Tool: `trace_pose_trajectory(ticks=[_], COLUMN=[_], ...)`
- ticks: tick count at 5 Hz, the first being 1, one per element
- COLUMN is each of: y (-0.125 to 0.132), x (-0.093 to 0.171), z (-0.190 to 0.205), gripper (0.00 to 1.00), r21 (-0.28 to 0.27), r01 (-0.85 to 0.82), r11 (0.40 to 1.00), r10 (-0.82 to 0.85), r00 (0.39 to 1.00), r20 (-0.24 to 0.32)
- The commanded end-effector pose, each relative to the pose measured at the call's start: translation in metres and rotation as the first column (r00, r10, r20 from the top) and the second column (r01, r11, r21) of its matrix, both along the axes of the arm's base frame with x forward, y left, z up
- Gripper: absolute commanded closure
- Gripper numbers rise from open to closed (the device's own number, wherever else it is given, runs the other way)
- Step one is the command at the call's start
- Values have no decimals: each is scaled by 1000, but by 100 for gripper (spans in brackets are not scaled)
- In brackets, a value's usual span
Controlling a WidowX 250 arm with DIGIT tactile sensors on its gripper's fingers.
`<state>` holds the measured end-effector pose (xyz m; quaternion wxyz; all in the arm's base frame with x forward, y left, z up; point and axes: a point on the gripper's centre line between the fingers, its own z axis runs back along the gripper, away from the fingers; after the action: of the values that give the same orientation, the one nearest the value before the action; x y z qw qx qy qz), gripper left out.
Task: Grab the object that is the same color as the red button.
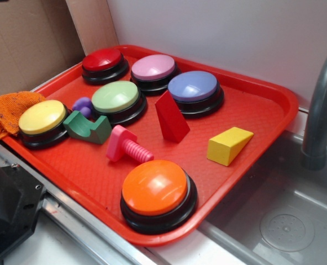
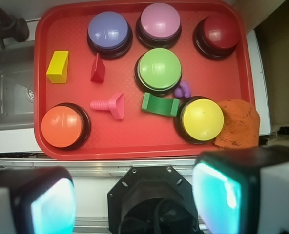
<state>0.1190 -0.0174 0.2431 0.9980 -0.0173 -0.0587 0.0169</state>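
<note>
Two wide-spread fingers of the end effector hang empty, well back from the red tray. Left to right in the wrist view: yellow wedge, then the red wedge, upright just beside it and ahead-left of the end effector; the red button sits far right.

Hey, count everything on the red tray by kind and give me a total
Buttons: 6 (red button, pink, blue, green, yellow, orange)
Wedges: 2 (red wedge, yellow)
Bolt: 1
Green arch block: 1
Small purple piece: 1
Orange cloth: 1
Total: 12
</note>
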Motion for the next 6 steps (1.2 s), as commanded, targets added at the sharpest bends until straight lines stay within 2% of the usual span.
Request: trace_pose_trajectory(ticks=[1, 3, 4, 5, 6], y=[0, -4, -3, -12, -29], x=[0, 49, 81, 98, 109], z=[0, -30, -46, -66, -96], gripper=[0, 0, 0, 0, 0], r21=[0, -84, -99, -79, -25], r01=[0, -92, -149, -198, -218], r11=[1000, 992, 984, 977, 976], r10=[0, 98, 157, 204, 219], r00=[1000, 993, 985, 976, 974], r20=[0, 69, 69, 70, 58])
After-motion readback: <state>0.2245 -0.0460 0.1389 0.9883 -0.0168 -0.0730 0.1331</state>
